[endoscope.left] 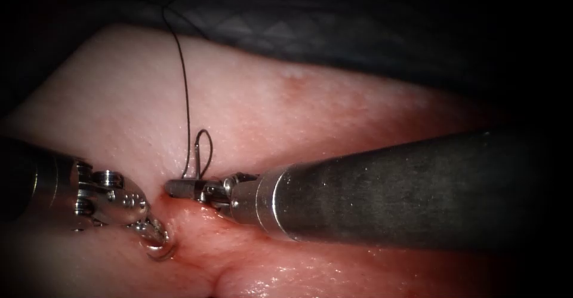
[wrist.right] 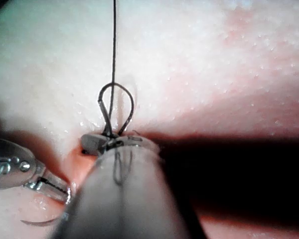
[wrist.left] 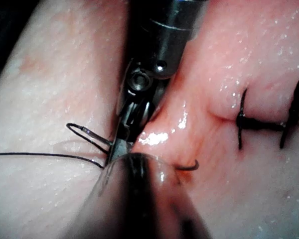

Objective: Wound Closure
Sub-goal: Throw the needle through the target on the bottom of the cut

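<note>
The right tool (endoscope.left: 179,187) comes in from the right, and its jaws are shut on the tail end of the curved needle (wrist.right: 107,134), where the thread (endoscope.left: 186,95) joins in a small loop (endoscope.left: 203,149). The needle sits in the tissue (endoscope.left: 310,113) at the red, wet cut (endoscope.left: 197,226). Its tip end curves out of the tissue (endoscope.left: 160,254) at the left tool's jaws (endoscope.left: 156,237), left of the cut, and they look shut on it. The bare tip (wrist.left: 192,166) shows beside the left tool. The thread runs up and away over the tissue's far edge.
Two finished dark stitches (wrist.left: 244,124) (wrist.left: 291,117) cross the cut further along. Red fluid wets the cut's edges (wrist.left: 162,137). A dark cloth (endoscope.left: 334,29) lies beyond the tissue. The right tool's thick shaft (endoscope.left: 406,190) covers the skin on the right.
</note>
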`<state>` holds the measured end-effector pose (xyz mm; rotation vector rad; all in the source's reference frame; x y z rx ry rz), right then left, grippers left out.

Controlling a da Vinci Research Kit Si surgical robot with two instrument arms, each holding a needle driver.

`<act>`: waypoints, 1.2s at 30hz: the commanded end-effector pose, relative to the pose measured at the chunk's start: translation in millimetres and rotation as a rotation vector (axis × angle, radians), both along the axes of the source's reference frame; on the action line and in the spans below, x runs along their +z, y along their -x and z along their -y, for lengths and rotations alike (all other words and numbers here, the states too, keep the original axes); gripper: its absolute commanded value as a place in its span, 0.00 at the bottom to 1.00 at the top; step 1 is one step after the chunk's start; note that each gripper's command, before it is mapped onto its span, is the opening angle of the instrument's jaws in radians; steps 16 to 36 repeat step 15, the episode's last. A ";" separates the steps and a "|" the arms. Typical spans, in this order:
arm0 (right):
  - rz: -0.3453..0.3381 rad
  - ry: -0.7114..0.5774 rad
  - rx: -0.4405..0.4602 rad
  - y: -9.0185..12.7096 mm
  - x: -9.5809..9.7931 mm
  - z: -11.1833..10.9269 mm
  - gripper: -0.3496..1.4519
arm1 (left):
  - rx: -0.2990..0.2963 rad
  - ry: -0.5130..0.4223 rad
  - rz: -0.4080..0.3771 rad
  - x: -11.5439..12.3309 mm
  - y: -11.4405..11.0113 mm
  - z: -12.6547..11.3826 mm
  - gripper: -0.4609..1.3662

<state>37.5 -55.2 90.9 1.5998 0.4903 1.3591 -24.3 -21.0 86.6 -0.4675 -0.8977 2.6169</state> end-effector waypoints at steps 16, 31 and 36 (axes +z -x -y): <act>0.020 0.008 0.027 0.1 0.1 0.1 0.00 | 0.002 0.012 0.002 0.1 0.5 0.0 0.28; 0.020 0.008 0.027 0.1 0.1 0.1 0.00 | 0.002 0.012 0.002 0.1 0.5 0.0 0.28; 0.020 0.008 0.027 0.1 0.1 0.1 0.00 | 0.002 0.012 0.002 0.1 0.5 0.0 0.28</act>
